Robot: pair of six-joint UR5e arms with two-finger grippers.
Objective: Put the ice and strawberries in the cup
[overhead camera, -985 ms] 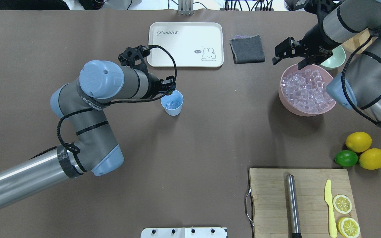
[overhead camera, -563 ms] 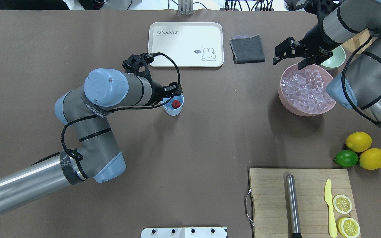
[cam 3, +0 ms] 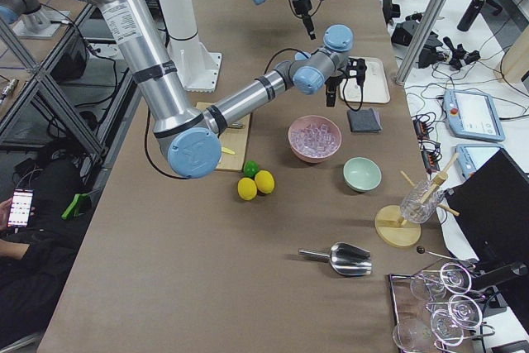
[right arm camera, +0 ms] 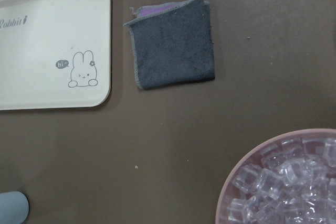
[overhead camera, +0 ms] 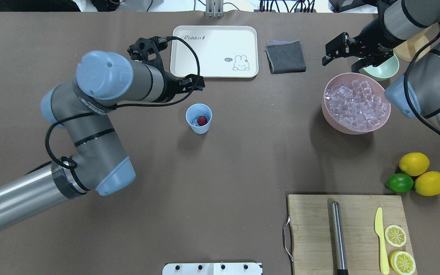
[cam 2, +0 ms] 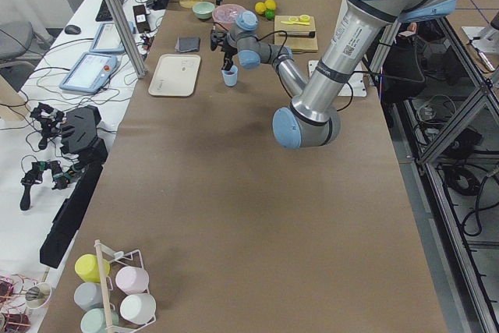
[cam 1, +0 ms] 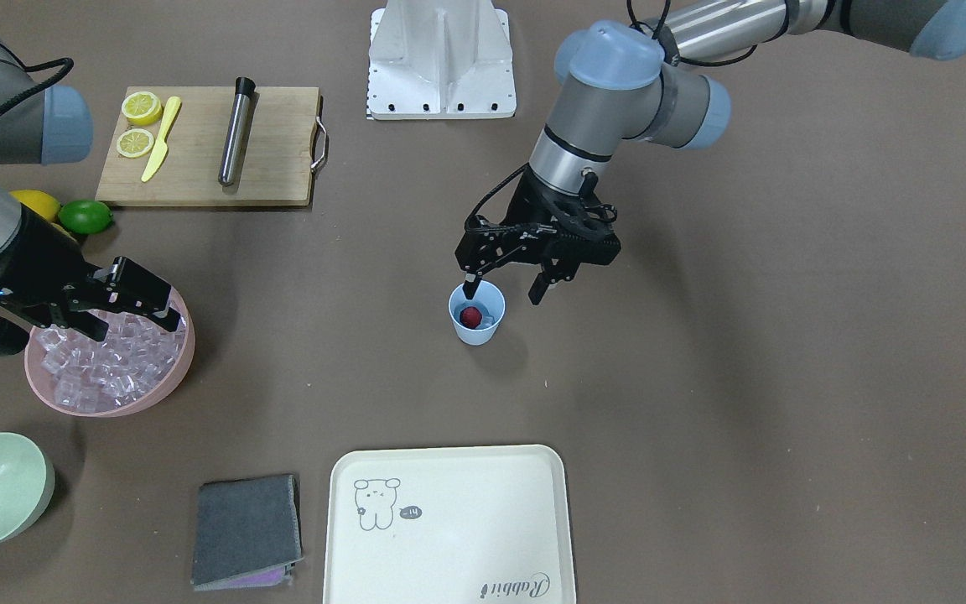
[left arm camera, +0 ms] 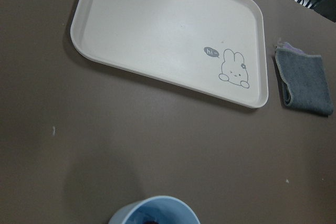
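The left gripper (cam 1: 501,295) hangs with its two fingers spread apart and nothing between them. The light-blue cup (cam 1: 476,329) stands upright just below it; in the front view one fingertip lines up with the cup's rim and the other sits clear to the side. Inside the cup the red strawberry (cam 1: 470,316) rests on a few cubes of ice (overhead camera: 194,121). The right gripper (overhead camera: 340,64), also parted and empty, hovers by the rim of the pink bowl (overhead camera: 351,130) heaped with ice, well apart from the cup
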